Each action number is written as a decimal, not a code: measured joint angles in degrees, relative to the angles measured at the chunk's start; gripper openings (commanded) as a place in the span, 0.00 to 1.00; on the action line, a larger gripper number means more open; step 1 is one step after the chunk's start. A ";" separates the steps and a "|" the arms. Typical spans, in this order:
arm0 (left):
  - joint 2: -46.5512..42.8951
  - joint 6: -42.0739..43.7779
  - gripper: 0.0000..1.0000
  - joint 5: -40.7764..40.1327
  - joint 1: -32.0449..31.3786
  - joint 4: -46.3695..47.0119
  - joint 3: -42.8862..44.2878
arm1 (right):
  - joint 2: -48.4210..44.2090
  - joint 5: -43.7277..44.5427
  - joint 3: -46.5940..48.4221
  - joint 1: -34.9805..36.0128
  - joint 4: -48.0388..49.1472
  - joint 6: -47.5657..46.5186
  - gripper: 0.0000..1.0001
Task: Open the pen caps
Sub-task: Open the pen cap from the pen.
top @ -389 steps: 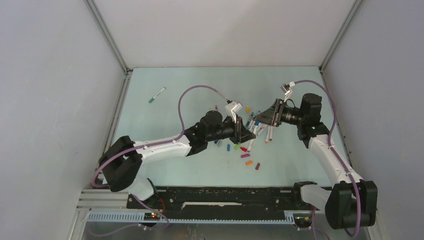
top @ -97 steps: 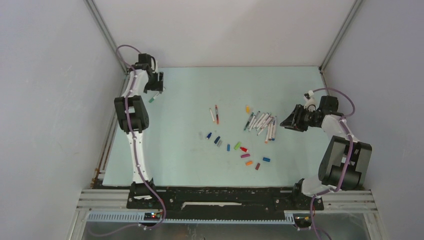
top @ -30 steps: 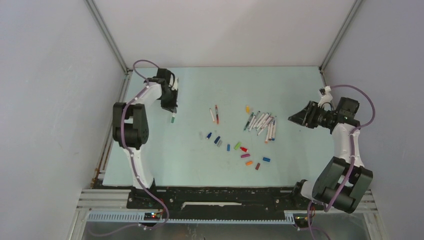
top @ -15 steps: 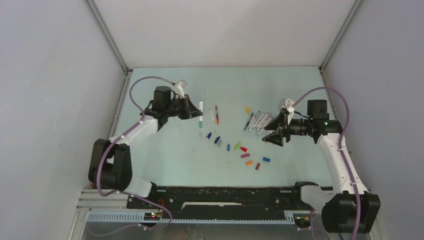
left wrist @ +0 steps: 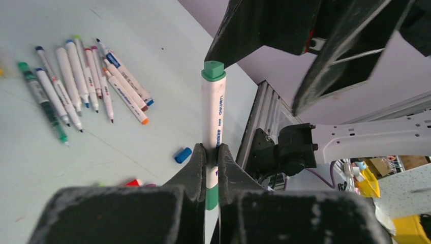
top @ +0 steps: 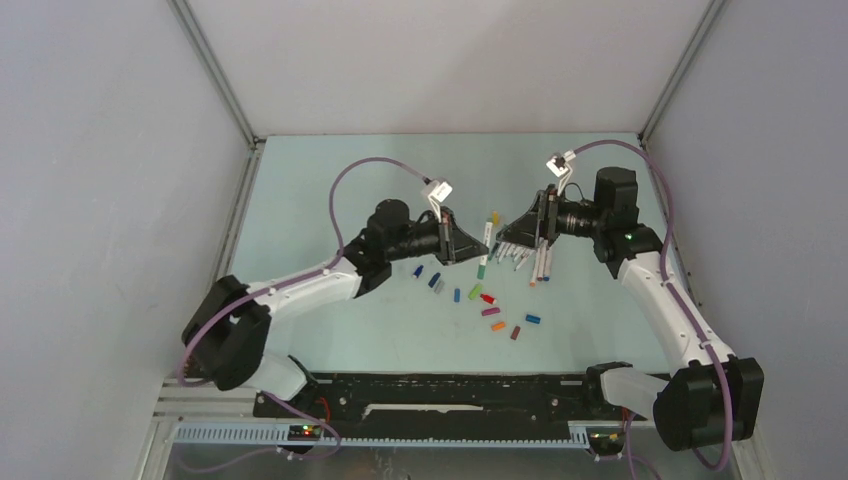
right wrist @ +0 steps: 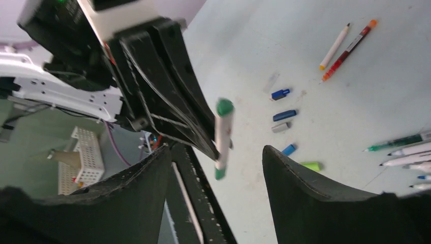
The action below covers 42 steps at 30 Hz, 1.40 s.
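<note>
My left gripper is shut on a white pen that is green at both ends, and holds it above the table. In the left wrist view the fingers clamp the pen's barrel, with its small green end pointing at the right gripper. My right gripper is open and empty, facing the pen from close by. In the right wrist view the pen hangs ahead between the wide-open fingers. Several loose pen caps in blue, grey, green, red, magenta and orange lie on the table below.
A pile of uncapped pens lies under the right gripper and shows in the left wrist view. Two more pens lie apart. A yellow cap sits behind the grippers. Grey walls close in the table.
My left gripper has carried the green pen right, to the table's middle. My right gripper has moved up and left to face it.
</note>
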 measured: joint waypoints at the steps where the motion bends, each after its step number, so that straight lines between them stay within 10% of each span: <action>1: 1.16 -0.39 0.00 -0.68 -1.01 0.57 0.33 | 0.07 0.33 0.00 0.00 0.68 2.40 0.68; 17: 4.74 -2.75 0.00 -4.46 -5.64 4.04 2.64 | 1.36 5.29 -0.04 1.70 3.61 12.09 0.45; 21: 4.87 -2.89 0.03 -5.05 -6.60 4.50 2.73 | 1.57 6.40 -0.04 2.25 3.52 11.45 0.10; 24: 4.90 -3.52 0.16 -5.18 -6.82 4.61 2.73 | 1.57 7.15 -0.09 2.75 3.43 10.05 0.00; 30: 4.87 -4.55 0.73 -5.27 -6.86 6.29 2.71 | 1.53 5.01 -0.09 1.42 4.00 10.80 0.00; 42: 5.68 -8.50 0.72 0.87 -6.95 12.13 2.29 | -0.66 1.18 -1.14 -3.87 8.15 14.71 0.00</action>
